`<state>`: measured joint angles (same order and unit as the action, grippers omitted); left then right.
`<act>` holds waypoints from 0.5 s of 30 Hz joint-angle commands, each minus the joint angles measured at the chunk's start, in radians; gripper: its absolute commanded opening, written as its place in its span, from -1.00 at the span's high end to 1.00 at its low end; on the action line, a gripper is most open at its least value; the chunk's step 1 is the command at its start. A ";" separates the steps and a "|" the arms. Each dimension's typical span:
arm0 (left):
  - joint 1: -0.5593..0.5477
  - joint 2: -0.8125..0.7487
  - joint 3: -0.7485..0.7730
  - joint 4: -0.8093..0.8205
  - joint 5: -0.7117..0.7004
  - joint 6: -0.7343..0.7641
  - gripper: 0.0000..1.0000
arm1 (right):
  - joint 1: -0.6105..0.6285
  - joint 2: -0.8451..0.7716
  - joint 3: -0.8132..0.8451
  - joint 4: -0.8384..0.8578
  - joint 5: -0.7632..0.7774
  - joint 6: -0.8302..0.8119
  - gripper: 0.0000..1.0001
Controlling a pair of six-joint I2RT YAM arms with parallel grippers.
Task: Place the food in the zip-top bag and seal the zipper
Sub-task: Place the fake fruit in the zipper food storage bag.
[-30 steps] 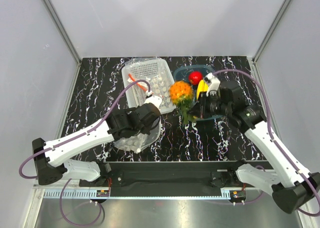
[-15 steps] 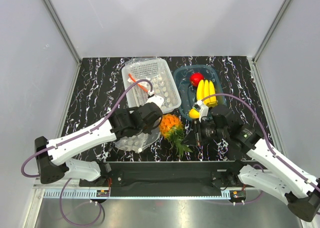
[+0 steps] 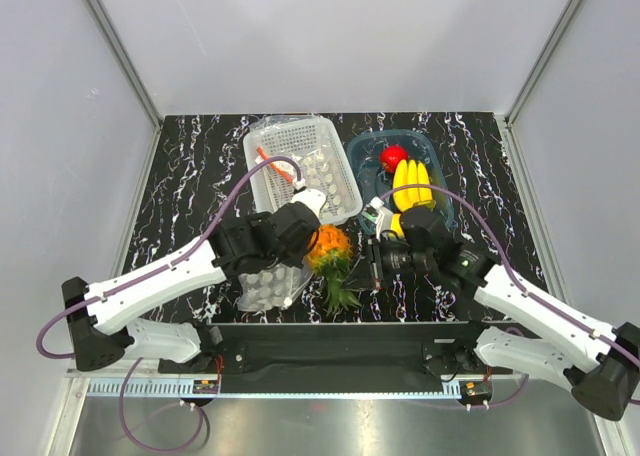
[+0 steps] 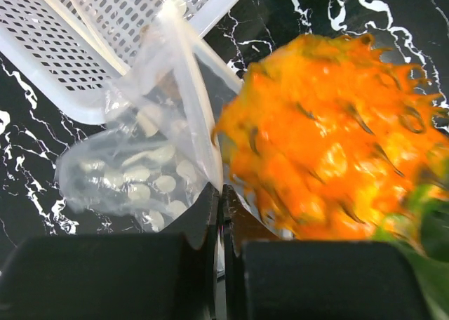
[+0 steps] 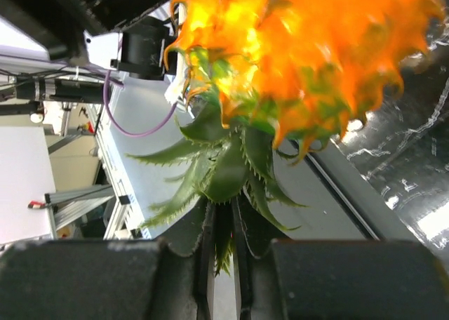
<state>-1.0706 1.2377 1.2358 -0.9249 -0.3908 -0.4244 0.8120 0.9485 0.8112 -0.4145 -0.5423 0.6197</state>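
Observation:
The food in hand is an orange pineapple-like piece [image 3: 328, 246] with green leaves [image 5: 224, 158]. My right gripper [image 5: 223, 222] is shut on those leaves and holds the piece against the mouth of the zip-top bag [image 3: 264, 282], a clear dotted pouch. The left gripper [image 4: 219, 194] is shut on the bag's mouth edge, where the zipper strip [image 4: 193, 102] runs up from the jaws. In the left wrist view the orange piece [image 4: 330, 144] sits right beside that edge. The banana bunch [image 3: 412, 184] and the red fruit [image 3: 392, 157] lie in the blue tub. The lemon is partly hidden.
A white perforated basket [image 3: 285, 141] stands at the back, and the bag's far end lies over its near rim. The blue-tinted tub [image 3: 443, 206] is to its right. The table's near edge and the arm bases are close in front of the pineapple's leaves.
The right gripper has carried the orange piece from beside the tub, forward and left, to the bag's mouth. The left gripper has kept its hold on the bag.

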 commanded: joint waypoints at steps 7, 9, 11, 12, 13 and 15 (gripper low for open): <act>-0.002 -0.027 0.073 0.031 0.035 0.032 1.00 | 0.119 0.090 -0.010 0.149 0.038 0.020 1.00; -0.002 -0.033 0.070 0.028 0.035 0.035 1.00 | 0.127 0.096 -0.003 0.137 0.042 0.008 1.00; -0.002 -0.043 0.062 0.032 0.046 0.042 1.00 | 0.127 0.098 0.011 0.108 0.051 -0.014 1.00; -0.002 -0.049 0.059 0.032 0.049 0.044 1.00 | 0.125 0.101 0.014 0.082 0.054 -0.021 1.00; -0.002 -0.061 0.057 0.032 0.049 0.047 1.00 | 0.127 0.101 0.017 0.068 0.054 -0.031 1.00; -0.002 -0.082 0.045 0.046 0.081 0.067 1.00 | 0.127 0.098 0.022 0.034 0.061 -0.046 1.00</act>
<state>-1.0706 1.2160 1.2636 -0.9257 -0.3630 -0.3935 0.9295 1.0496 0.7975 -0.3565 -0.5034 0.6167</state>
